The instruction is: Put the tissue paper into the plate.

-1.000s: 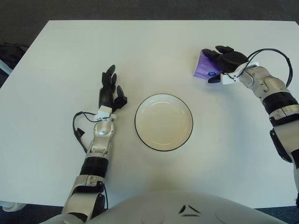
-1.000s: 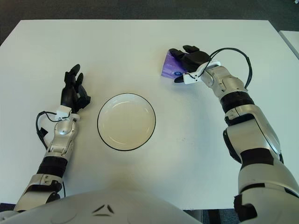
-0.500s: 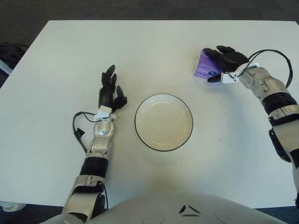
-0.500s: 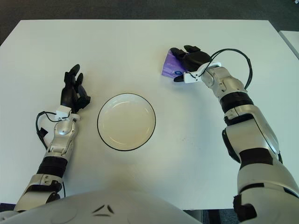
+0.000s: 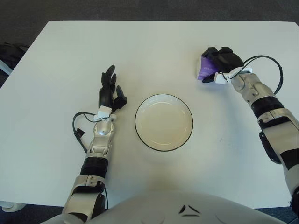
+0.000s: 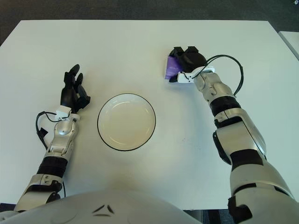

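A purple tissue pack is at the right of the white table, held in my right hand, whose black fingers curl over its top with the thumb below; it also shows in the right eye view. Whether the pack still touches the table I cannot tell. The white plate with a dark rim sits empty at the table's middle, down and left of the pack. My left hand is held above the table left of the plate, fingers spread, holding nothing.
The white table ends at its far edge against a dark floor. A dark object lies off the table's left edge. My right hand's cable loops out to the right of the wrist.
My right hand has turned and shifted slightly left, its fingers closing tighter over the tissue pack, which now looks narrower and more upright. The left hand and plate have not moved.
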